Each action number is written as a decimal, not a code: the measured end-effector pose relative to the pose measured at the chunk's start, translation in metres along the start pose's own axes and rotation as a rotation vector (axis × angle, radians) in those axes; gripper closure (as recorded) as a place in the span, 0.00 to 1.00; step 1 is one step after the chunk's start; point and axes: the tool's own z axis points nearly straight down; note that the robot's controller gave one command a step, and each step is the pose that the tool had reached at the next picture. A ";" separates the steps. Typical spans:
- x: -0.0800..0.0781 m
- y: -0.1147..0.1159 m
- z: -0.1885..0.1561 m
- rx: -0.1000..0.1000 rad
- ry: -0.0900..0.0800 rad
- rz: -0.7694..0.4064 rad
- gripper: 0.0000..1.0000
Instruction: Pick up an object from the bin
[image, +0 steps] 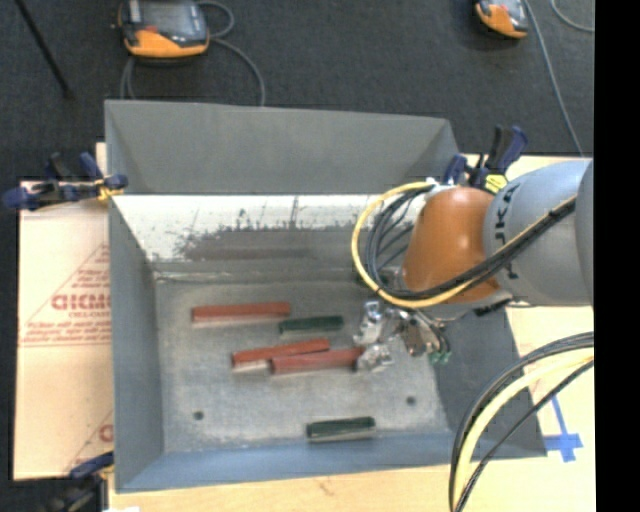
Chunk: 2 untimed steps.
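Observation:
My gripper (372, 352) hangs low over the right middle of the bin floor, its metal fingers at the right end of a red-brown bar (312, 364). That bar lies flat, and a second red-brown bar (280, 353) lies just above and left of it, touching it. A short dark green bar (311, 324) lies a little above these, left of the gripper. I cannot make out whether the fingers stand apart or closed on the bar's end.
Another red-brown bar (241, 314) lies at the upper left of the floor. A dark green bar (340, 429) rests near the front wall. The arm with its orange cover and cables reaches in over the bin's right side.

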 end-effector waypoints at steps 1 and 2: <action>0.000 0.000 0.000 0.000 0.000 -0.001 1.00; 0.005 0.002 -0.161 -0.001 -0.005 -0.001 1.00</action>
